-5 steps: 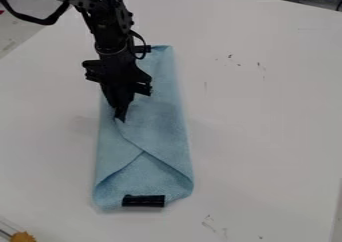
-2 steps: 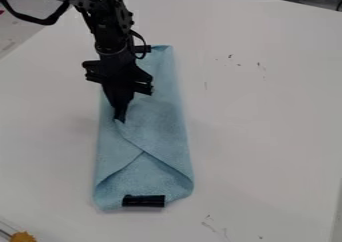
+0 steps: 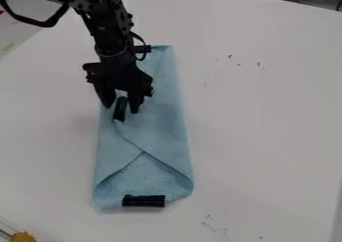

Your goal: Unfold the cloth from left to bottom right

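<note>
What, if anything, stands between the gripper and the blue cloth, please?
Just one small black piece: it sits on the cloth, between the parted fingers of the gripper. Nothing else visible is in the way.

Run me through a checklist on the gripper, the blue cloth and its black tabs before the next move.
1. Jaws of the gripper parted: ok.
2. Black tab at the flap's corner lined up between the jaws: ok.
3. That tab gripped: not ok, gaps show on both sides of it.
4. Jaws low enough to close on the tab: ok.
5. Blue cloth wholly on the table: ok.
6. Black tab at the bottom end fixed to the cloth: cannot tell.
</note>
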Action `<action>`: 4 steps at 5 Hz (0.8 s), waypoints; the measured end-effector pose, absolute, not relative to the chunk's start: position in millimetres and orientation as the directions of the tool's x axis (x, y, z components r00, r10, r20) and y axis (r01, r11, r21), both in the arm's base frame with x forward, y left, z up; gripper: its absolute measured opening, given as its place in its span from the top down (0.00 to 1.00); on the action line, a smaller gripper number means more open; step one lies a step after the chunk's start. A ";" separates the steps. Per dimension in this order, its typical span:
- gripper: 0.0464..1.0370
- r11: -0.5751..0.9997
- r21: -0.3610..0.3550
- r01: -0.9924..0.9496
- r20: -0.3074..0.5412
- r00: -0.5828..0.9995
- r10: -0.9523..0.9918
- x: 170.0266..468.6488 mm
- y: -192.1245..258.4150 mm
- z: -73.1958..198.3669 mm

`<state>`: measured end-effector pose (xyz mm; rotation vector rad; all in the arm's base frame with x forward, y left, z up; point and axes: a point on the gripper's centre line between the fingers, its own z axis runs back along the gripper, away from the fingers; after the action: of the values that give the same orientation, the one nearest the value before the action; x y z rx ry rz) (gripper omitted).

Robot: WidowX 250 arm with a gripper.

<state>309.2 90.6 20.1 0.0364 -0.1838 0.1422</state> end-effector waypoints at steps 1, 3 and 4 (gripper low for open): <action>0.03 0.989 0.014 -0.147 0.173 0.975 0.142 307.3 93.1 14.8; 0.34 0.989 0.001 -0.146 0.158 0.977 0.144 306.2 93.0 10.0; 0.65 0.990 0.001 -0.142 0.160 0.977 0.140 307.6 93.7 11.4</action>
<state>307.6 93.7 11.4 0.0124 -0.1601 0.1424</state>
